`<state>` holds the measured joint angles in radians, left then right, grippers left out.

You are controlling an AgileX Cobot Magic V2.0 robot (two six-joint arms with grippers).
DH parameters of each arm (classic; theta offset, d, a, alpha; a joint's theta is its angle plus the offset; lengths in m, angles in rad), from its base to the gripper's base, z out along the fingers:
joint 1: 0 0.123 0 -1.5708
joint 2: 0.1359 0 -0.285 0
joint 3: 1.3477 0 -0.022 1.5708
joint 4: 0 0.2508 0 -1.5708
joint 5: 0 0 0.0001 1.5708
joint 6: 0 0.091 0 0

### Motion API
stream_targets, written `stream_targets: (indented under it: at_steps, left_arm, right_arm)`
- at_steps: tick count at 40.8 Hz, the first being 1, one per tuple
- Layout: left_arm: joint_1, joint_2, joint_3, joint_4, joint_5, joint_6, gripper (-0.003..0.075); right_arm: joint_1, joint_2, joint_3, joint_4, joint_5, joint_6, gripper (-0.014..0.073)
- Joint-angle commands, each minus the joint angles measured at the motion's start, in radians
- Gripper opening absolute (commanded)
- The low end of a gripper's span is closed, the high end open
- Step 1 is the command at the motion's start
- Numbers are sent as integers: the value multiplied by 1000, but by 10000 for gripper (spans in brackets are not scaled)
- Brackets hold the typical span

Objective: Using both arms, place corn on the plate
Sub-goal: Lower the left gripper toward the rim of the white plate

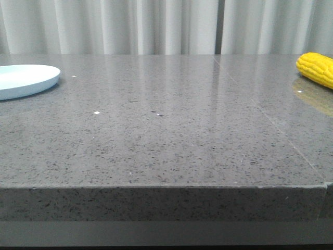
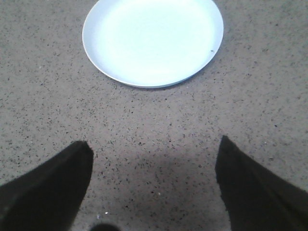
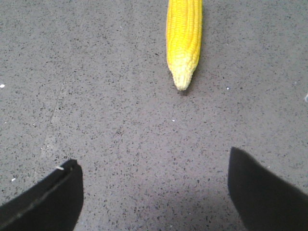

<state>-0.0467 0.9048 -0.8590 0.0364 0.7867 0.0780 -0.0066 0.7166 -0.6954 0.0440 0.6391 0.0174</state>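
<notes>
The corn (image 1: 316, 68) is a bright yellow cob lying on the grey stone table at the far right. In the right wrist view the corn (image 3: 183, 36) points its paler tip toward my right gripper (image 3: 153, 163), which is open, empty and a short way off from the tip. The plate (image 1: 26, 79) is pale blue-white and sits at the far left. In the left wrist view the plate (image 2: 153, 39) lies empty ahead of my left gripper (image 2: 155, 147), which is open and empty above bare table. Neither gripper shows in the front view.
The grey speckled table (image 1: 166, 130) has its front edge close to the camera. A seam in the slab (image 1: 270, 117) runs diagonally on the right. White curtains (image 1: 166, 26) hang behind the table's far edge.
</notes>
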Motion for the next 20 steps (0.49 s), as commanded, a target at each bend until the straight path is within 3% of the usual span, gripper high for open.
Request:
stream_targets:
  at_steps: [1,6,13,20]
  left_arm:
    - [-7,76,-90,26,-23,0,524]
    - [19,185,-173,26,8,0,524]
    - [140,338,-270,-22,36,11,524]
    - [270,470,-359,-300,69,212,524]
  right_arm:
    - [-5,2,-25,2,-65,-11,636]
    - [-5,2,-25,2,-65,-11,636]
    - [-5,2,-25,2,-65,-11,636]
    - [-5,2,-25,2,-65,-11,636]
